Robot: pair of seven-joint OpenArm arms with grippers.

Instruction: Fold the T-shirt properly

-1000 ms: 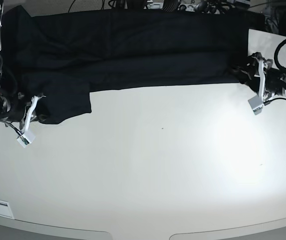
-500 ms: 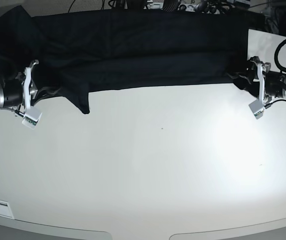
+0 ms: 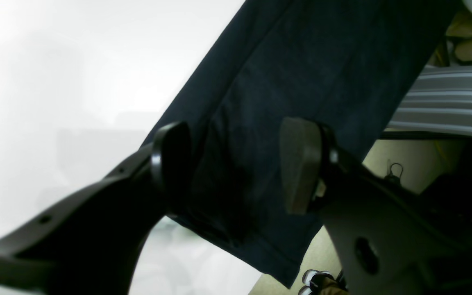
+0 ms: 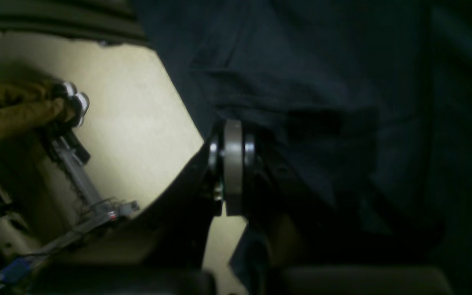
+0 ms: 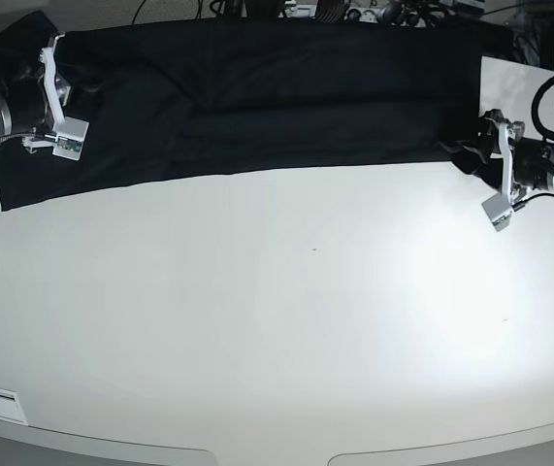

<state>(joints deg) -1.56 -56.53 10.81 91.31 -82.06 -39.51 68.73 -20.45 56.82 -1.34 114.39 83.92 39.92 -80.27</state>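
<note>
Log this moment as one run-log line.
T-shirt: long folded band on table | left gripper: open over one end | right gripper: shut on T-shirt

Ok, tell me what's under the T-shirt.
Under the T-shirt lies the white table, bare along the near side. Anything else beneath is hidden by the dark cloth.

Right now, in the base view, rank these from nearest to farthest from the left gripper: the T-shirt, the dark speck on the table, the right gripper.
1. T-shirt: its end lies at the left gripper, on the view's right.
2. Dark speck: middle of the table.
3. Right gripper: far at the view's left.
</note>
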